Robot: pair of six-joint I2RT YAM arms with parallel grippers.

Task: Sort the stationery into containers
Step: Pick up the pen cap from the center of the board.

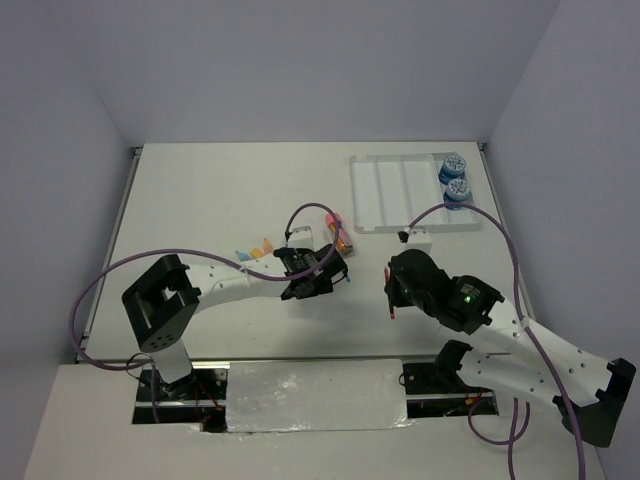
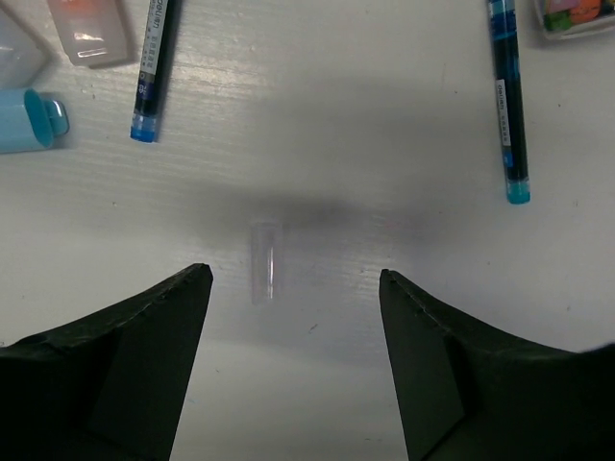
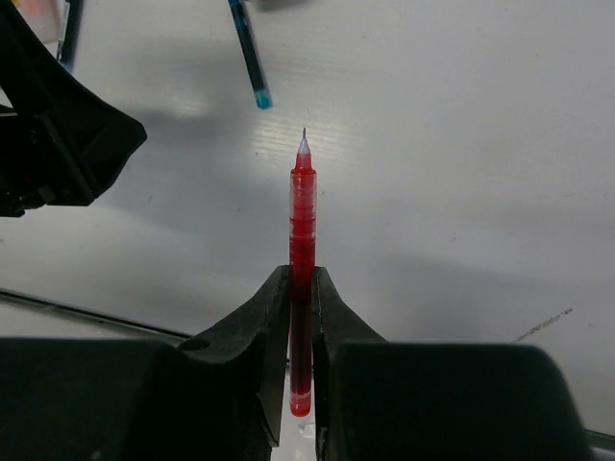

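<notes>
- Container tray [image 1: 385,195]: set far right; two blue rolls [image 1: 453,167] are lodged in its rightmost compartment.
- Right gripper [image 3: 303,279]: clamped on red pen [image 3: 303,211], probably for carriage to the tray.
- Left gripper [image 2: 295,277]: fingers are spread wide above a clear cap [image 2: 264,261]; blue pens [image 2: 154,67] are left loose nearby.

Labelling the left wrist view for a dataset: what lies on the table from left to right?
Light-blue capped item → translucent orange-tinted case → dark pen with blue tip → clear plastic cap → translucent blue pen → clear box of coloured bits.
</notes>
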